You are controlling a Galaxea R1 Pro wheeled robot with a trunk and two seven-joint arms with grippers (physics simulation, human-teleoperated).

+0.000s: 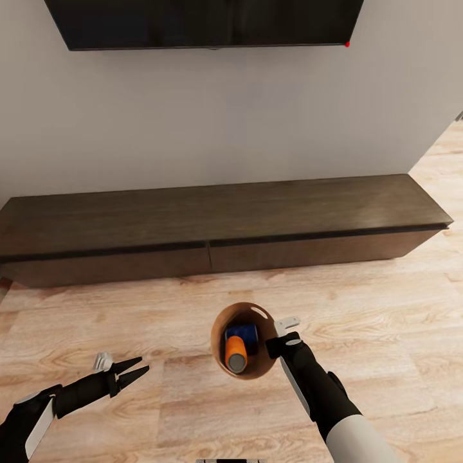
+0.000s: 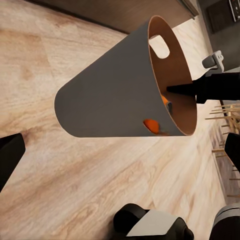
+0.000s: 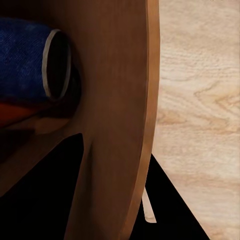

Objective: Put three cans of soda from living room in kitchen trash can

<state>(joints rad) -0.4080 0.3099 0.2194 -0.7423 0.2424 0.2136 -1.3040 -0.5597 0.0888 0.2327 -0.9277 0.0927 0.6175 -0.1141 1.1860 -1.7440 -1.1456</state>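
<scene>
while the right gripper (image 1: 278,334) clamps the trash can (image 1: 222,357) rim over plank floor (image 1: 386,334), the left gripper (image 1: 132,372) gapes.

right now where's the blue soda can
In the head view the blue soda can lies inside the trash can, beside an orange can, held by the right gripper above the wood floor.

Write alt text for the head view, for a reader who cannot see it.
The right gripper holds the rim of a round brown-lined trash can containing an orange soda can and a blue soda can. The left gripper hangs open over pale wood floor, facing a long dark cabinet below a wall TV.
</scene>
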